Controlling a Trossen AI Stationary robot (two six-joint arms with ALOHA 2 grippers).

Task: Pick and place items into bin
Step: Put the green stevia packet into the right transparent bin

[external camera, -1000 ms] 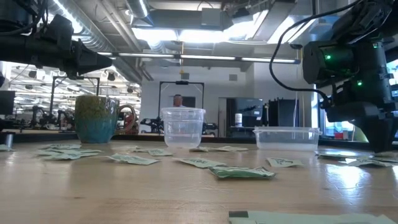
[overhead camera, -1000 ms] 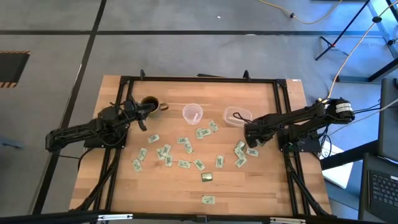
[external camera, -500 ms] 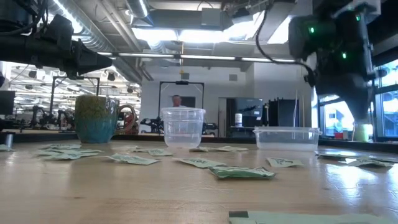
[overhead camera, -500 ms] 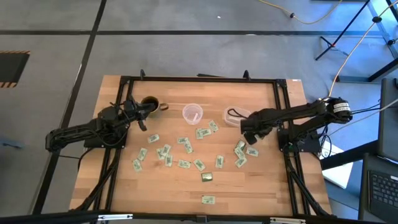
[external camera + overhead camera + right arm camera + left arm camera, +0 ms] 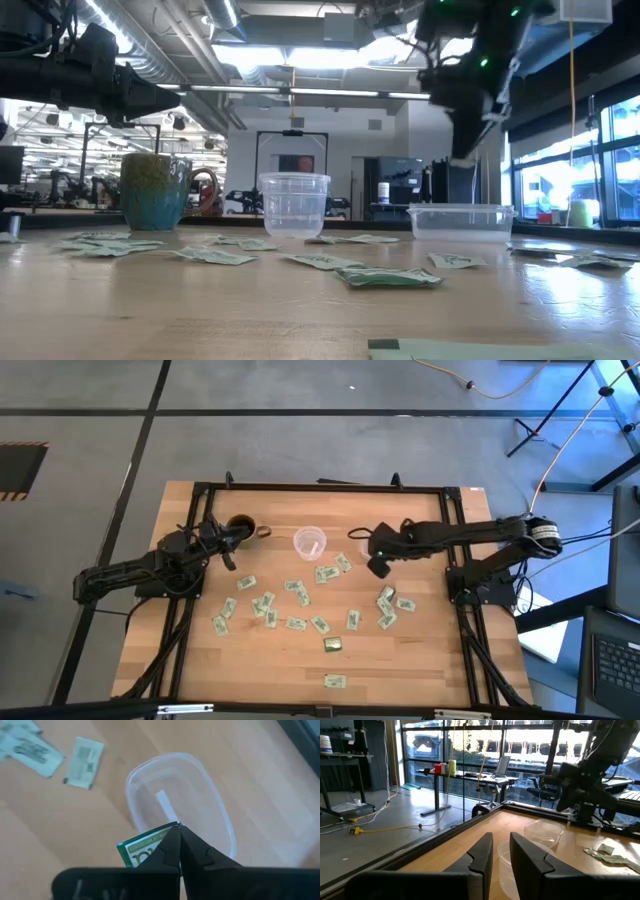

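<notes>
A pale wooden bench (image 5: 280,660) inside a black frame carries a scatter of small green-and-white packets (image 5: 296,624) across its middle, with a darker olive-gold packet (image 5: 332,645) toward six o'clock and one lone packet (image 5: 334,682) nearer the six o'clock edge. Along the twelve o'clock side stand a green mug (image 5: 240,525) at eleven o'clock, a clear cup (image 5: 309,543) at twelve, and a shallow clear bin (image 5: 461,221) at one o'clock.
</notes>
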